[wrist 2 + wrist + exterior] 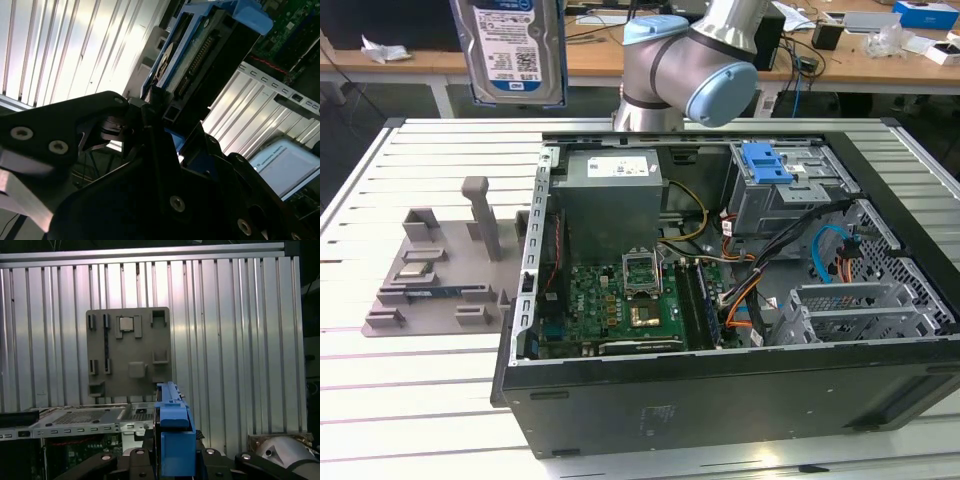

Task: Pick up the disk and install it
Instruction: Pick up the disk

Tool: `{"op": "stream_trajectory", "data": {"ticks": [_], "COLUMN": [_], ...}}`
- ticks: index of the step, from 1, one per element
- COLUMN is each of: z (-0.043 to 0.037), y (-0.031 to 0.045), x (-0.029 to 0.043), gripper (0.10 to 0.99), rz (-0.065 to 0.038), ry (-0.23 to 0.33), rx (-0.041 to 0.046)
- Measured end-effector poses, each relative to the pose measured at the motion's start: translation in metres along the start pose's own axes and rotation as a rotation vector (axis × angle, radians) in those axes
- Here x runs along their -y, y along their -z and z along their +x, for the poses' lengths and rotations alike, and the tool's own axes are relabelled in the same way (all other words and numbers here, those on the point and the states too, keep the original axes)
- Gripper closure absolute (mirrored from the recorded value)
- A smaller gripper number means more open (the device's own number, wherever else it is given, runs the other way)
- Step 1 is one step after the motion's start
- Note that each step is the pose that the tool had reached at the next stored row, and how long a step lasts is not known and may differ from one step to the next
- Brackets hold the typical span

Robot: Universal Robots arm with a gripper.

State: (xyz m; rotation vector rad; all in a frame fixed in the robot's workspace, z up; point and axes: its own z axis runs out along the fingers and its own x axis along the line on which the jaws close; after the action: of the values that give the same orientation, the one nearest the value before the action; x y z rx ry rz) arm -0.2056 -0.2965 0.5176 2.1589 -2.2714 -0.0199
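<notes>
- Silver metal in a bright blue plastic frame: the disk (515, 50) hangs upright and high at the exterior view's far left. It is above the ribbed table (410, 400) and well clear of the open computer case (720, 400) (label towards the camera).
- In the second wrist view the gripper (159, 112) has its black fingers closed on the disk's blue frame, and the connector edge shows just past them.
- Below, a grey parts tray (430, 285) lies left of the case, and a lone blue bracket (765, 160) sits on the drive bay at the far right.
- My judgement on handling: the disk is dense and rigid, so it won't sag, but it is sensitive to knocks, and the smooth plastic could slip. It is best held by the frame's side rails, off the label face and the connector pins.
</notes>
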Motion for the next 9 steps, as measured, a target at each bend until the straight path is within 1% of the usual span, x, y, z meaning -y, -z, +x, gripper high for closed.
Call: {"op": "stream_trajectory", "data": {"ticks": [2,4,7,9], "z": [-0.0006,-0.0012,-0.0016,-0.0019], "y": [0.0001,0.0003,0.0004,0.0005], "x": [0.0097,0.0211,0.0292,0.0363], "gripper": [0.714,0.714,0.714,0.714], "rz": [0.000,0.000,0.000,0.000], "ry": [0.000,0.000,0.000,0.000], "rx": [0.0000,0.0000,0.0001,0.0000]}}
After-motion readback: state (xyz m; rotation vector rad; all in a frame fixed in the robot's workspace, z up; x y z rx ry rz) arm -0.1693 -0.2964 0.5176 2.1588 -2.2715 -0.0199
